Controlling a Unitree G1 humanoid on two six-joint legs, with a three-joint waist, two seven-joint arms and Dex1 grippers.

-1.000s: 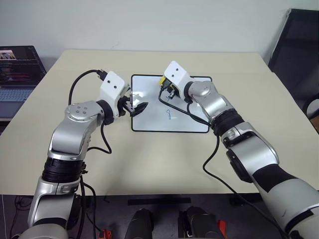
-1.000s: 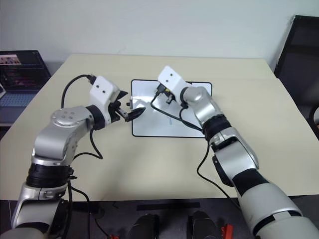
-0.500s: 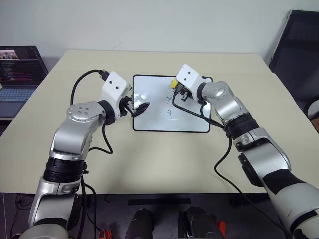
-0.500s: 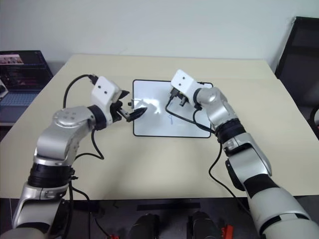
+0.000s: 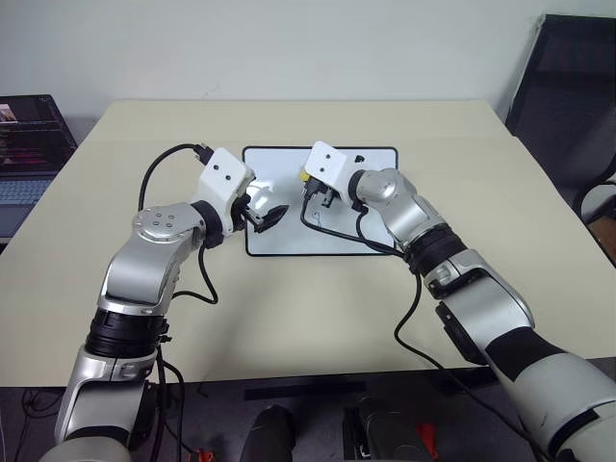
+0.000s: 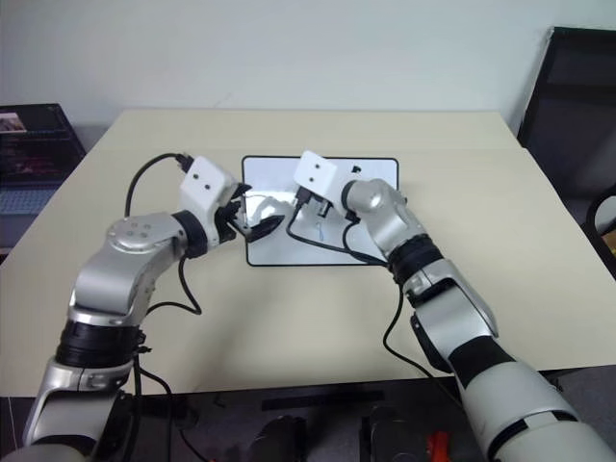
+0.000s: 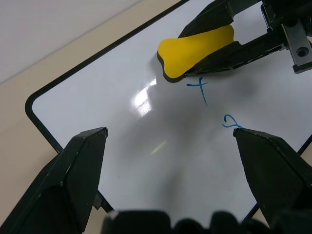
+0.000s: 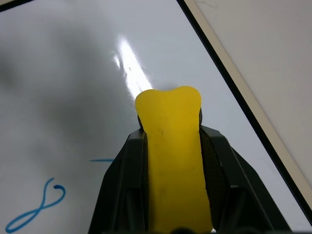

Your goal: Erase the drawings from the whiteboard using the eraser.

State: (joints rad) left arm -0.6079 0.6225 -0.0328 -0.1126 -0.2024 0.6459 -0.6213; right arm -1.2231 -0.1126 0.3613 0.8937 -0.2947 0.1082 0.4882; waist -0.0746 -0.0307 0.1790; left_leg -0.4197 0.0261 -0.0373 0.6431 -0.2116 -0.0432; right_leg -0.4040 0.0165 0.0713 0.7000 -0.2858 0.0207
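Note:
The whiteboard (image 5: pixel 371 164) lies flat in the middle of the table. My right gripper (image 5: pixel 310 183) is shut on the yellow eraser (image 8: pixel 171 146) and holds it low over the board's left half. The eraser's (image 7: pixel 195 48) rounded end sits right beside a blue cross-shaped mark (image 7: pixel 199 87). A second of the drawings, a blue curl (image 7: pixel 229 122), lies a little further along the board, and it shows as a loop (image 8: pixel 36 207) in the right wrist view. My left gripper (image 5: pixel 268 216) hovers open at the board's left edge, its fingers (image 7: pixel 78 165) spread wide over the white surface.
The beige table (image 5: pixel 289 308) has free room on all sides of the board. An open laptop (image 5: pixel 24 144) stands off the table's left edge. A black chair (image 5: pixel 568 87) stands at the back right. Black cables loop off both wrists, one across the board.
My right gripper has swept the eraser back to the left across the board after swinging right half a second ago. The left gripper has stayed in place. The camera has shifted a little.

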